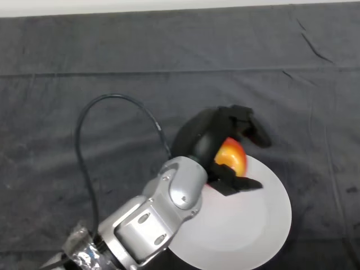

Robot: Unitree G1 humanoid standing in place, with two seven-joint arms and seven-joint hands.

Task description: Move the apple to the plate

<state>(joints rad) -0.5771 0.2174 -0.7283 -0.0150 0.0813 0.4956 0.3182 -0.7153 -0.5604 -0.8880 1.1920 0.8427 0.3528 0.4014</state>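
A red and yellow apple [232,157] is held in my black left hand [211,135], above the upper left part of the white plate [247,225]. The fingers curl over the apple's top and right side, and the thumb sits below it over the plate. The hand hides the apple's left side. My silver-grey arm comes in from the lower left and covers the plate's left edge.
The table is covered by a dark cloth [169,56] with a few creases. The plate lies at the lower right of the middle, near the front edge.
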